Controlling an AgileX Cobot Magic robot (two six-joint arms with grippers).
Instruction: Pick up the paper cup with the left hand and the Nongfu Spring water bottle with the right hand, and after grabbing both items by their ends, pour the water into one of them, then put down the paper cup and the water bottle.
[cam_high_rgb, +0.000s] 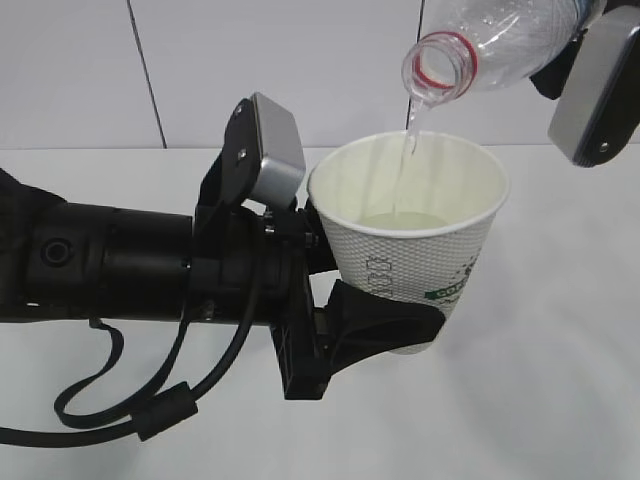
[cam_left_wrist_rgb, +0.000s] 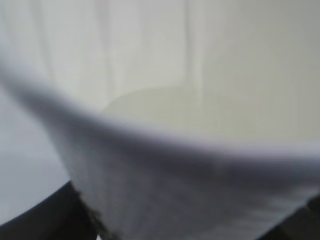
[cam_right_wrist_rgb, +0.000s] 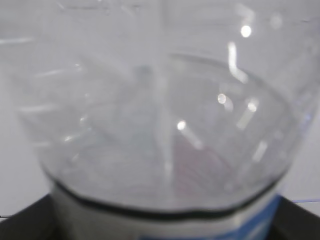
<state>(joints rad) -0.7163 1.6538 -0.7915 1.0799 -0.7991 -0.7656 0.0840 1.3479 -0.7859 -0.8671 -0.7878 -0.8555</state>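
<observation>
The white table surface (cam_high_rgb: 560, 400) fills the lower part of the exterior view, with a pale panelled wall (cam_high_rgb: 250, 70) behind it.

The left hand (cam_high_rgb: 385, 320), a black robot gripper on a thick cylindrical black arm (cam_high_rgb: 110, 265) with a grey rectangular block (cam_high_rgb: 275, 150) on top and looping black cables (cam_high_rgb: 120, 400), reaches in from the left side. Its jaws are clamped on the lower wall of the paper cup (cam_high_rgb: 415, 255), a small white tapered cup with a dimpled wall, green print and a rolled rim. One black finger (cam_high_rgb: 380, 315) wraps across the front of the cup near its base. The cup is held upright, clear of the table.

The Nongfu Spring water bottle (cam_high_rgb: 495, 40), a clear plastic bottle with a red neck ring and no cap, enters from the upper right. It is tilted with its mouth pointing down and to the left, directly above the cup opening. The right hand (cam_high_rgb: 585, 70), a black gripper with a grey rectangular block (cam_high_rgb: 595, 100), is grasping the bottle at the upper right edge of the exterior view; the fingertips are cut off there.

The water (cam_high_rgb: 408, 135), a thin clear stream, falls from the bottle mouth into the cup. A shallow pale greenish pool lies in the cup bottom.

In the left wrist view, the cup rim (cam_left_wrist_rgb: 165, 145) is blurred and close, with the pool (cam_left_wrist_rgb: 165, 107) visible beyond it. In the right wrist view, the transparent bottle body (cam_right_wrist_rgb: 160, 135) fills the frame, out of focus.
</observation>
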